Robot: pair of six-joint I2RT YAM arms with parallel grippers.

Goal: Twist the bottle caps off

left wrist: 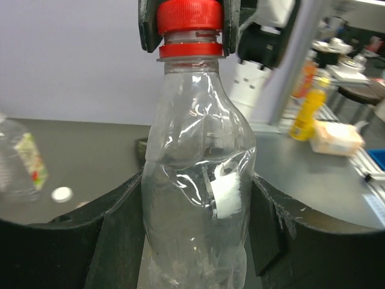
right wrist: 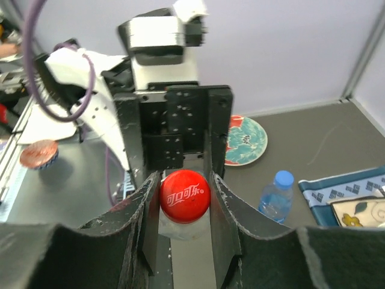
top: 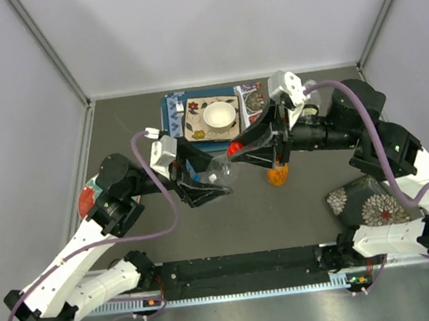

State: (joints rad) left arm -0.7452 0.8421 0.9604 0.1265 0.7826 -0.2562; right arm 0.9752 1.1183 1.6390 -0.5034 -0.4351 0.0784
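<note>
Base of bottle (left wrist: 192, 156) cut off in left wrist view. Held above surface (top: 283, 215), long axis spanning both arms, red cap (right wrist: 184, 196) toward right arm. Body clamped in left tool (left wrist: 195, 241); cap pinched tight in right tool (right wrist: 183, 201).

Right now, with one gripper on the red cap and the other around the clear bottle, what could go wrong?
1. The clear bottle looks thin and dented where the left gripper clamps it; a twist may buckle or spin it instead of loosening the red cap.
2. The right gripper pinches only the cap's sides, so it may slip.
</note>
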